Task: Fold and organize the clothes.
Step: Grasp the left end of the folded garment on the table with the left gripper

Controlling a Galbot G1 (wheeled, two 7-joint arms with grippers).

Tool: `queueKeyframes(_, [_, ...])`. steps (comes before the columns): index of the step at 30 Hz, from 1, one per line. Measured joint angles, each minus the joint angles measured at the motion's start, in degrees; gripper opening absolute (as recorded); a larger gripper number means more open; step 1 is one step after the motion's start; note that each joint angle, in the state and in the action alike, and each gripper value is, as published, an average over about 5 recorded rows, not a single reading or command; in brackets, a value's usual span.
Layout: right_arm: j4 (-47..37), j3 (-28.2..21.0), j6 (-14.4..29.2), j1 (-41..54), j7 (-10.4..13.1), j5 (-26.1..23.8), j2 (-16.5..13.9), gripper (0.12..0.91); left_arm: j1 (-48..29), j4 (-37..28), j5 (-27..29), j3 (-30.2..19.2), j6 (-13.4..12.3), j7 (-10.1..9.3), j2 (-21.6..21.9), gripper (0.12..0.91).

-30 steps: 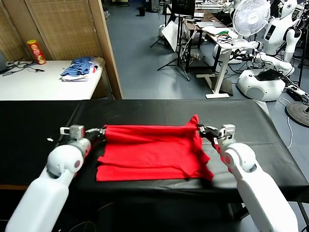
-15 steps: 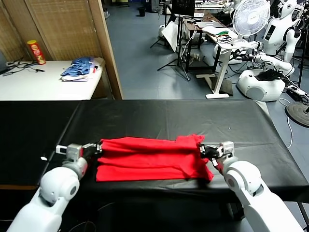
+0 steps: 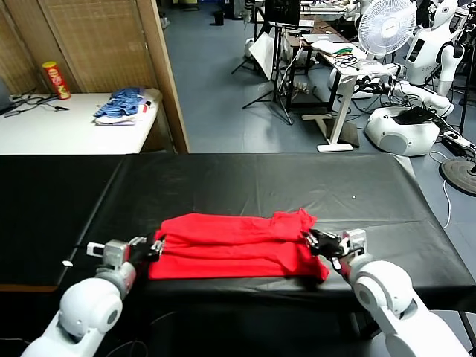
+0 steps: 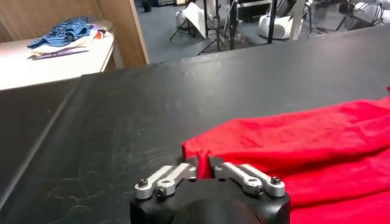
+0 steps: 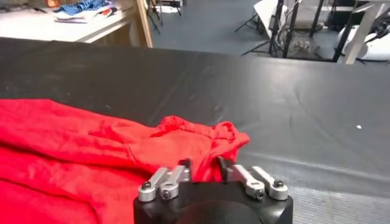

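The clothes, a red T-shirt [image 3: 230, 238], lie folded in a long flat band near the front edge of the black table [image 3: 260, 178]. My left gripper [image 3: 156, 248] is low at the shirt's left end. In the left wrist view its jaws [image 4: 203, 164] stand slightly apart, with a raised ridge of red cloth [image 4: 304, 146] between them. My right gripper [image 3: 311, 239] is at the shirt's right end. In the right wrist view it [image 5: 204, 167] is open, and a loose bunched corner of the shirt [image 5: 73, 140] lies between its fingers. No print or label shows.
A white side table [image 3: 44, 130] at the back left carries a blue striped heap [image 3: 119, 104] and a red can [image 3: 54, 79]. A wooden partition [image 3: 160, 67] stands behind the table. Beyond are a fan [image 3: 387, 26], stands and another robot [image 3: 405, 123].
Both grippers came toward the table's front edge and down, laying the held upper edge over the shirt. Both sets of jaws have parted from a tight pinch.
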State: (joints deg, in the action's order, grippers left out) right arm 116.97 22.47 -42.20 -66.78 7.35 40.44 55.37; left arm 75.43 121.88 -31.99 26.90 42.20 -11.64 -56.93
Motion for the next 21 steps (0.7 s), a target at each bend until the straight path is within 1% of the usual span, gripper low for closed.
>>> queueKeyframes(1, [0.0, 0.6, 0.0, 0.2, 0.3, 0.3, 0.2, 0.656, -0.1, 0.2, -0.6, 0.3, 0.0, 0.07, 0.0, 0.498])
queueKeyframes(2, [-0.2, 1.0, 0.0, 0.5, 0.8, 0.4, 0.5, 0.701, -0.3, 0.3, -1.3, 0.6, 0.0, 0.12, -0.1, 0.548])
queueKeyframes(3, [-0.5, 1.3, 0.3, 0.9, 1.4, 0.2, 0.9, 0.733, -0.8, 0.2, -2.1, 1.0, 0.0, 0.05, -0.3, 0.614])
queueKeyframes(4, [-1.0, 1.5, 0.7, 1.5, 2.0, -0.3, 1.4, 0.764, -1.5, -0.1, -3.0, 1.4, 0.0, -0.14, -0.6, 0.664])
queueKeyframes(6, [-2.3, 1.3, 2.0, 2.8, 2.7, -1.8, 2.6, 0.787, -3.2, -1.2, -4.9, 1.9, 0.0, -0.66, -1.3, 0.745])
queueKeyframes(7, [-3.2, 1.0, 2.7, 3.6, 2.8, -2.8, 3.2, 0.792, -4.3, -2.0, -5.7, 1.9, 0.0, -0.93, -1.7, 0.77])
queueKeyframes(9, [-5.3, 0.2, 3.8, 5.1, 2.8, -4.5, 4.6, 0.797, -6.4, -4.0, -7.3, 1.7, 0.0, -1.34, -2.6, 0.791])
queueKeyframes(11, [-7.8, -0.8, 4.3, 6.6, 2.6, -5.9, 6.0, 0.798, -8.3, -6.2, -8.9, 1.2, 0.0, -1.88, -3.6, 0.796])
queueKeyframes(15, [-12.6, -2.5, 4.7, 9.2, 2.3, -7.2, 8.3, 0.798, -11.3, -10.7, -12.0, 0.0, 0.0, -2.92, -5.6, 0.798])
queueKeyframes(19, [-16.5, -3.8, 4.9, 11.1, 1.5, -8.0, 10.2, 0.798, -12.5, -14.2, -12.0, -0.9, 0.0, -2.9, -7.3, 0.798])
queueKeyframes(21, [-18.0, -4.4, 4.9, 11.9, 1.2, -8.4, 11.1, 0.783, -12.8, -15.5, -11.8, -1.0, 0.0, -2.83, -7.8, 0.797])
